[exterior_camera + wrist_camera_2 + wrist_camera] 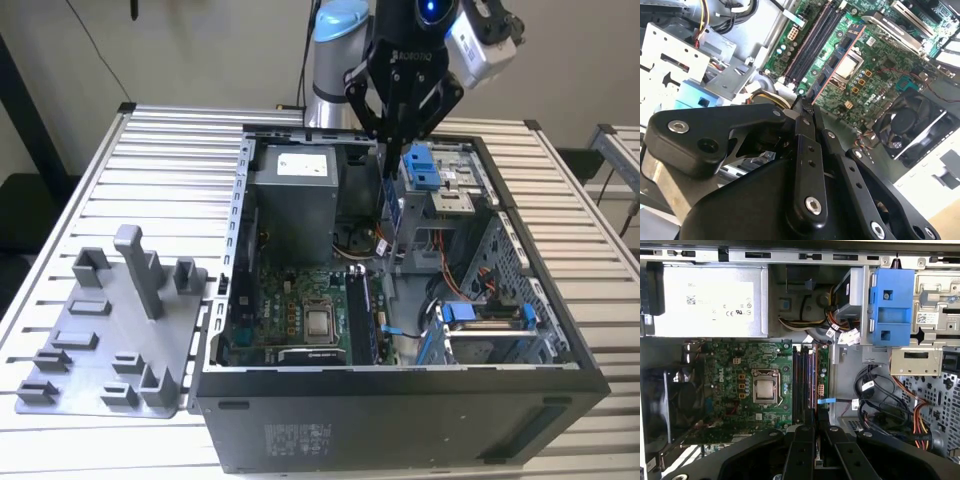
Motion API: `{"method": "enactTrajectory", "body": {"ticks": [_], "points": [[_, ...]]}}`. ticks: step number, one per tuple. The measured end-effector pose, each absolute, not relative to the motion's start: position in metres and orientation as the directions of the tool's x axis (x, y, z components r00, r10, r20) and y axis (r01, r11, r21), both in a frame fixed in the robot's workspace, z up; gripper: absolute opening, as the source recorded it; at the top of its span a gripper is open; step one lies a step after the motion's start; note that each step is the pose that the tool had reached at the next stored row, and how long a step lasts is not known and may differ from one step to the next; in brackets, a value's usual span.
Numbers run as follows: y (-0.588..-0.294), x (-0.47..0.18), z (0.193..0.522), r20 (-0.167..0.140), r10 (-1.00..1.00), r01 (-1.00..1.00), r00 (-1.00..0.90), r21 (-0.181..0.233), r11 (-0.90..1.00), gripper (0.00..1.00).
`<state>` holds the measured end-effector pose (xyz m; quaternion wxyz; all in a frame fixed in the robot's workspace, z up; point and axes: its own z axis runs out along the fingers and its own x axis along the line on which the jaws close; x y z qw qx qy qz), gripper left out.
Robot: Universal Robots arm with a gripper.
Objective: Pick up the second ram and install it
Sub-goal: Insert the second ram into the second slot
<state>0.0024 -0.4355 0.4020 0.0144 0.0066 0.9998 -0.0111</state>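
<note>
Grey tray (90,365) sits outside the PC case (400,420), on the exterior view's left of it. Inside the case the green motherboard (290,305) lies flat, w/ its RAM slots (802,382) toward the case's middle. Over the case interior the gripper (392,165) is clamped on the second ram (391,212). The ram hangs edge-down, apart from the slots. Step in hand, I'd judge: pick done, carrying to slot. Which slot is free is hard to tell. Next move calls for squaring the stick's edge w/ a slot before any press.
</note>
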Motion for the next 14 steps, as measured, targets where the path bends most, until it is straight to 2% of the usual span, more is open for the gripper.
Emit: {"method": "enactTrajectory", "body": {"ticks": [14], "points": [[-0.4355,0.0024,0.3976,-0.029,0.013,0.014,-1.0,-0.022,1.0,0.14]]}}
